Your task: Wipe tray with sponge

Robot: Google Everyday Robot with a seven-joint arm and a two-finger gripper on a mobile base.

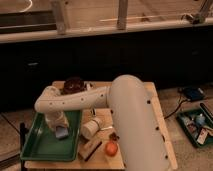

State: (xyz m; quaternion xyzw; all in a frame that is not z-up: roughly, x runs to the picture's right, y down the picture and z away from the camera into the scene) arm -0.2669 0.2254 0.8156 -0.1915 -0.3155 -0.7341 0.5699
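Observation:
The large green tray (41, 146) lies on the left of the wooden table. The light-blue sponge (62, 132) sits inside it near its right rim. My gripper (58, 122) hangs from the white arm directly over the sponge, down in the tray and touching or pressing on it. The gripper's body hides much of the sponge.
A white cup (92, 128) lies just right of the tray. A brown block (90, 149) and an orange fruit (111, 148) are at the table's front. A dark round object (73, 85) is at the back. A smaller green tray of items (198, 127) sits on the floor at right.

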